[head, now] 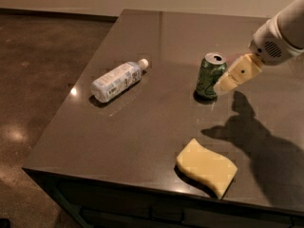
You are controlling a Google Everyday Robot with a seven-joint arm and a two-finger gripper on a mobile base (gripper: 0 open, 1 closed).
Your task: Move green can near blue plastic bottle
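The white arm [284,28] enters from the upper right, sloping down and left. Its tan claw [226,83] is just beside the upright green can [210,76], mid-bench [142,132]; the claw is open. The clear plastic bottle [117,80] lies well left. A wavy yellow sponge [206,166] lies near the front edge.

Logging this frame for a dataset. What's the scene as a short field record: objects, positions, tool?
green can: upright on the table, right of centre
blue plastic bottle: on its side, left of the can, apart
yellow sponge: near the front edge
tool: close at the can's right side; contact unclear
task: can not yet near bottle
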